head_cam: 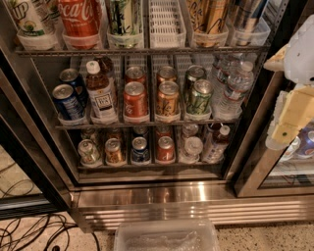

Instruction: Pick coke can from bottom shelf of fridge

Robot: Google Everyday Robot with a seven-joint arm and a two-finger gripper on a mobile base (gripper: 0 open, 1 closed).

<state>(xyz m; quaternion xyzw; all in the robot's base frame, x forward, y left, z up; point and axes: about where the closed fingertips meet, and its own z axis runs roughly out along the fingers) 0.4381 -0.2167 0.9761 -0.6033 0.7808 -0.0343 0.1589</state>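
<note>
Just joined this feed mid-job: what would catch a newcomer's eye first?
The open, fully stocked fridge fills the view. On the bottom shelf a small red coke can stands fourth from the left, just right of a dark blue can. The pale pincer hangs at the right edge, level with the middle rack.

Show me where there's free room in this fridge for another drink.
One empty tray lane on the top rack, between the green can and the gold cans. The bottom shelf is packed; the coke can sits between a blue can and a silvery one. The gripper hangs at the right.
</note>
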